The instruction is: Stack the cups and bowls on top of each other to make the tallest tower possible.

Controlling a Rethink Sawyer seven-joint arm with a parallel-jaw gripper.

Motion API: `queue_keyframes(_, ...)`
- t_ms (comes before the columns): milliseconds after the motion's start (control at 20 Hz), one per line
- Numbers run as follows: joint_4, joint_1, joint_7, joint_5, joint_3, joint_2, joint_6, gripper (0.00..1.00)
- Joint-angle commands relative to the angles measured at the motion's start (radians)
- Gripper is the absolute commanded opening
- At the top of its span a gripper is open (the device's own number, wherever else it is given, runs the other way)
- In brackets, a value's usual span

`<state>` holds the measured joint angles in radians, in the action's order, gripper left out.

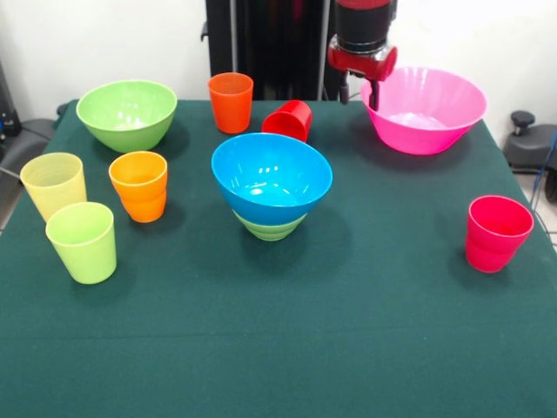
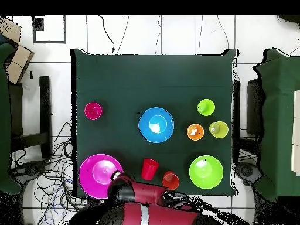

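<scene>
My gripper (image 1: 359,94) hangs at the near-left rim of the large pink bowl (image 1: 431,113) at the table's far right; its fingers are apart, one outside the rim and one inside. In the overhead view the gripper (image 2: 115,176) sits at the pink bowl's (image 2: 94,170) rim. The blue bowl (image 1: 271,174) rests in the small light green bowl (image 1: 270,228) at mid-table. The large light green bowl (image 1: 126,113) is far left. An orange cup (image 1: 231,102) stands upright beside a red cup (image 1: 289,119) that lies on its side. The pale yellow cup (image 1: 54,185), another orange cup (image 1: 139,185) and the lime green cup (image 1: 82,242) stand at the left. The pinkish-red cup (image 1: 498,232) is at the right.
The dark green tablecloth (image 1: 348,331) covers the whole table. The robot's black pedestal (image 1: 261,43) stands behind the far edge. Cables lie on the floor (image 2: 41,176) beside the table, and other furniture (image 2: 275,117) stands off to the side.
</scene>
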<state>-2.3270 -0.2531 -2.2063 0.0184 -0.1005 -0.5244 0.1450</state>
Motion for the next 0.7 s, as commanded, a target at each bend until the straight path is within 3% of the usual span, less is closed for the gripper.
queue_keyframes(50, 0.151, 0.017, -0.161, -0.054, -0.084, 0.046, 0.037, 1.0)
queue_keyframes(700, 0.162, 0.063, -0.182, -0.062, -0.076, 0.088, 0.066, 1.0)
